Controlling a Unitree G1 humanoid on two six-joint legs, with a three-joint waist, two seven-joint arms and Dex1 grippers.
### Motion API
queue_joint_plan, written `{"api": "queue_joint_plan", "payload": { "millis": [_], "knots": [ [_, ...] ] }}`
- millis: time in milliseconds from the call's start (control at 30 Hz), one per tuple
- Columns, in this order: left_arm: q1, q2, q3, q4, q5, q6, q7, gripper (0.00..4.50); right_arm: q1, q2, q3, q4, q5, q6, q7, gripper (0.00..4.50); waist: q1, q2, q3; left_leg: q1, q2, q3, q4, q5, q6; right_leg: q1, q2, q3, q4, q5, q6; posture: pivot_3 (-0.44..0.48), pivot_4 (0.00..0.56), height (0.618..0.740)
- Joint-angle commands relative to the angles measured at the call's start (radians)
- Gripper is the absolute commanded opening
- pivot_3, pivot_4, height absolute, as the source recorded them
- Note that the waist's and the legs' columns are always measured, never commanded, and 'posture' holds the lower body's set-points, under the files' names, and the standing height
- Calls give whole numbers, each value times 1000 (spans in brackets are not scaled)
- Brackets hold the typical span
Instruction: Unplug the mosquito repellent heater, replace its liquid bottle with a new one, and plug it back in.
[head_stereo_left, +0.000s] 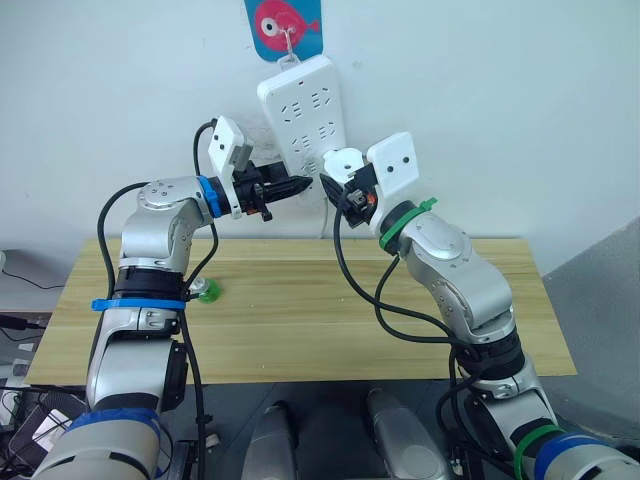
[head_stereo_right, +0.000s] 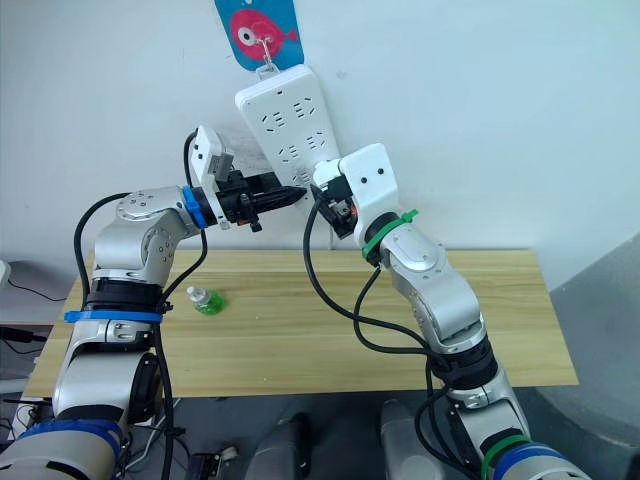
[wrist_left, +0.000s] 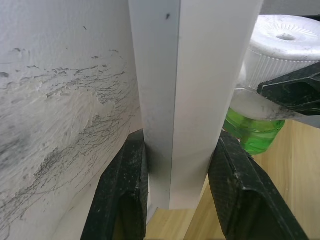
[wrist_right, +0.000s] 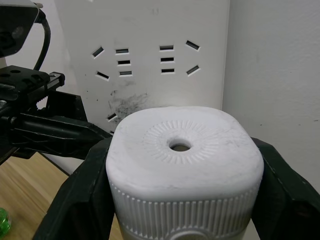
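Centrally, just above mid-frame in the head views, the right gripper pinches the mosquito repellent heater between its two black fingers, one on each side of the ribbed white body; the round vent hole faces the wrist camera. A green liquid bottle hangs beneath the unit. The heater sits at the lower end of the wall power strip; whether its prongs are seated cannot be told. The left gripper clamps the strip's lower edge, its fingertips pressed against both faces. Lower left on the wooden table stands a second green bottle. A fish-print hanger holds the strip at upper centre.
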Motion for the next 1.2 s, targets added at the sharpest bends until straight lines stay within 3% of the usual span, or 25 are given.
{"api": "queue_joint_plan", "payload": {
  "millis": [33,400,633,800,967,1067,1200],
  "knots": [
    [4,12,-8,-18,14,-21,0,1294,2,-20,-35,-94,1,15,15,2994,0,0,0,0,0,0,0,0,0,0,0,0,0,0,0,-263,269,740],
    [47,48,-7,7,65,-79,69,1294,175,-191,-152,-358,136,176,145,2994,-4,0,0,-2,-1,-4,0,-1,-1,0,-2,-4,0,-1,0,-268,260,740],
    [225,95,53,-196,4,-6,88,1294,223,-151,-204,-382,202,195,132,2994,-52,1,-1,3,1,1,0,2,-2,2,0,2,0,-1,4,-270,253,740],
    [422,136,114,-380,27,-76,164,2878,266,-76,-256,-391,261,217,93,2994,-59,2,-2,3,1,2,-4,1,-2,0,0,2,1,1,-1,-252,252,740],
    [633,133,152,-613,-7,-64,211,4445,288,-16,-315,-390,318,244,48,2994,-34,2,-2,-4,1,0,-5,1,-2,-6,-1,0,-1,1,-1,-238,253,740],
    [726,91,128,-754,-44,-21,246,4500,288,65,-377,-390,388,286,-15,2994,-24,2,-2,-4,0,1,-5,1,-2,-5,-3,0,-1,1,-1,-234,253,740],
    [789,4,10,-857,11,-71,311,4500,279,186,-449,-397,494,341,-113,2994,-22,2,-2,-4,-1,1,-3,1,-2,-3,-4,0,-1,1,-1,-241,251,740]
  ]
}}
